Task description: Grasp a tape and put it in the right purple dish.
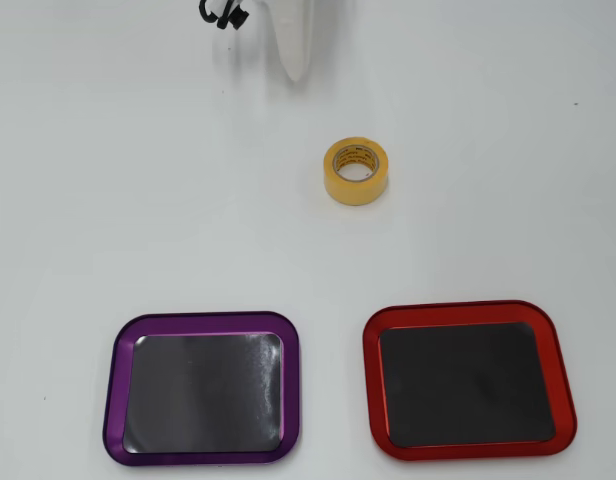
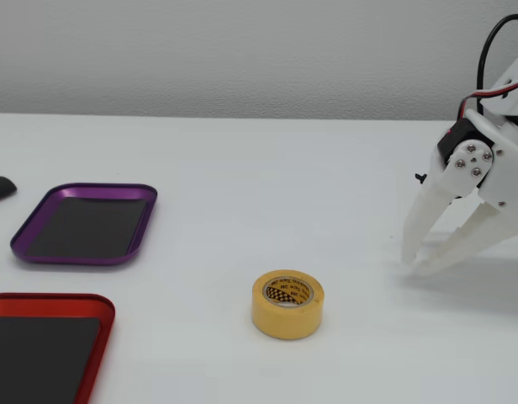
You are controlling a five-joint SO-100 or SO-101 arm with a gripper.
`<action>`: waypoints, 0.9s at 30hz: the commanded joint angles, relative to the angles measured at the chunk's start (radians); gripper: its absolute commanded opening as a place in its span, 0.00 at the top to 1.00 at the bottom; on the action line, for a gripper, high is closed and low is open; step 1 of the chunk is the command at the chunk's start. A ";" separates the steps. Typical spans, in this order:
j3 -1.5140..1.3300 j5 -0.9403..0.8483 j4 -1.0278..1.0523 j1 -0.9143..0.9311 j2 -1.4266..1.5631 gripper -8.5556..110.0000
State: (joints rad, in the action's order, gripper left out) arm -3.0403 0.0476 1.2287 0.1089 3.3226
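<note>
The tape [image 1: 356,171] is a small yellow roll with a printed core. It lies flat on the white table, also in the fixed view [image 2: 288,304]. The purple dish [image 1: 203,320] with a black mat is empty; it is at the lower left of the overhead view and at the left of the fixed view [image 2: 82,257]. My white gripper [image 2: 414,264] is at the right of the fixed view, tips together and down near the table, empty, well apart from the tape. In the overhead view the gripper [image 1: 296,75] is at the top, above the tape.
A red-rimmed tray [image 1: 458,308] with a black mat sits beside the purple dish, empty; it is nearest the camera in the fixed view [image 2: 49,299]. A small black object [image 2: 0,188] lies at the far left edge. A black cable [image 1: 223,15] hangs by the arm.
</note>
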 commanded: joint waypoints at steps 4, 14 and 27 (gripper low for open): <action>-0.015 -0.017 -0.049 -0.003 0.044 0.93; -0.015 -0.020 -0.052 0.000 0.044 0.93; 0.264 -0.216 -0.169 -0.147 -0.135 0.93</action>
State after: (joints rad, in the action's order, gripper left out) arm -2.8808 -0.1350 1.0431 0.0031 3.2781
